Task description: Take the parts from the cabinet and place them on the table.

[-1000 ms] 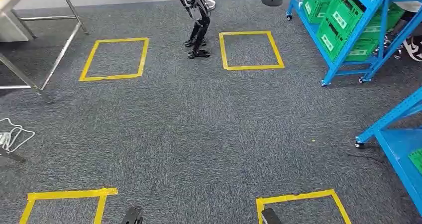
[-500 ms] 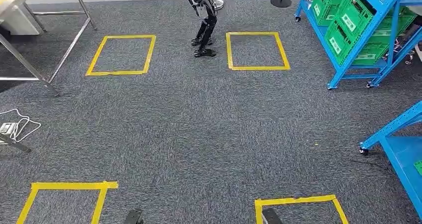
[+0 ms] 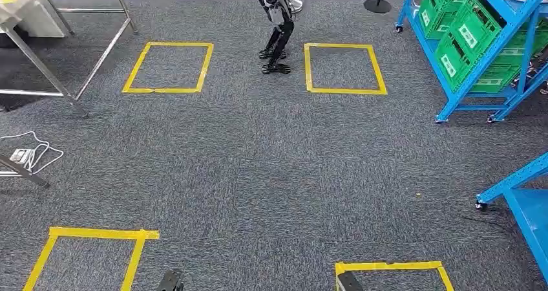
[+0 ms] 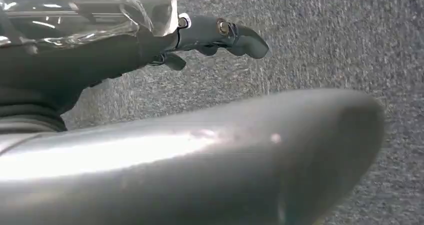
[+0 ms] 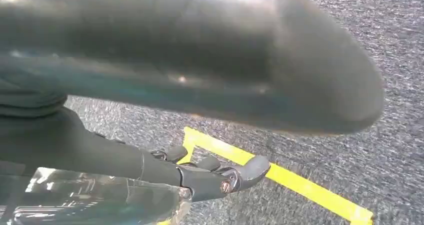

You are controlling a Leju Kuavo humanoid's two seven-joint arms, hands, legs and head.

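Clear bag [image 4: 90, 15] in left hand [image 4: 150, 40]

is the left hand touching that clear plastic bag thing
Touching. In the left wrist view the clear plastic bag lies against the left hand, its edge wrapped over the dark fingers with no gap between them.

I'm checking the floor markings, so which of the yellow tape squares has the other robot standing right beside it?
The far right square. The other robot stands just off its left edge, feet on the carpet outside the tape. The far left square lies farther from it, and the two near squares are cut off by the picture's bottom edge.
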